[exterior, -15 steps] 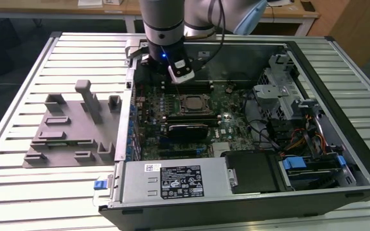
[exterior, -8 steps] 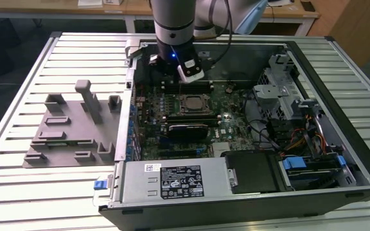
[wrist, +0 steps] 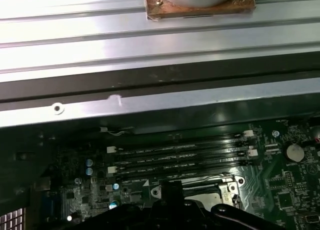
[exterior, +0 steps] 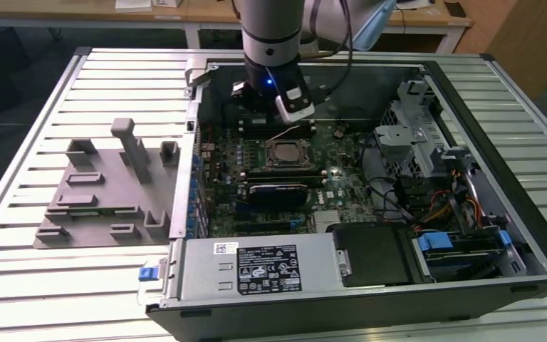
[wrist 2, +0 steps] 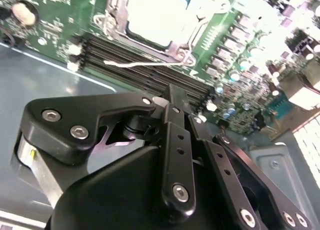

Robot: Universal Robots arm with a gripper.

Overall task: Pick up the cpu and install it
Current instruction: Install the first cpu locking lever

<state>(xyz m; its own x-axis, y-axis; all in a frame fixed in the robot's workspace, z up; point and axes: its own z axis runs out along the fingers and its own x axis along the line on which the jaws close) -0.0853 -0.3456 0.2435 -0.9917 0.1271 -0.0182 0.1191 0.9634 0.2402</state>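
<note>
- The cpu point(exterior: 283, 152) is lying flat inside its metal-framed socket on the green motherboard point(exterior: 254, 178), near the middle of the frame in the exterior view. Its pale top is also showing in the second wrist view point(wrist 2: 159, 15).
- A thin metal lever point(wrist 2: 145, 64) is sticking out at an angle from the socket's corner, over the dark memory slots point(wrist: 175, 157).
- The tool point(wrist 2: 172, 95) is hovering over those slots, just beside the socket and not touching the cpu. It is closed, with nothing in it.
- The arm point(exterior: 271, 35) is reaching down into the case from the upper centre of the frame.
- A long black module point(exterior: 278, 192) is sitting just below the socket in the exterior view.
- The open computer case point(exterior: 501, 142) is lying on its side on the slatted tabletop point(exterior: 26, 285).
- A grey plastic fixture point(exterior: 102, 185) is resting on the tabletop at the exterior view's left, beside the case.
</note>
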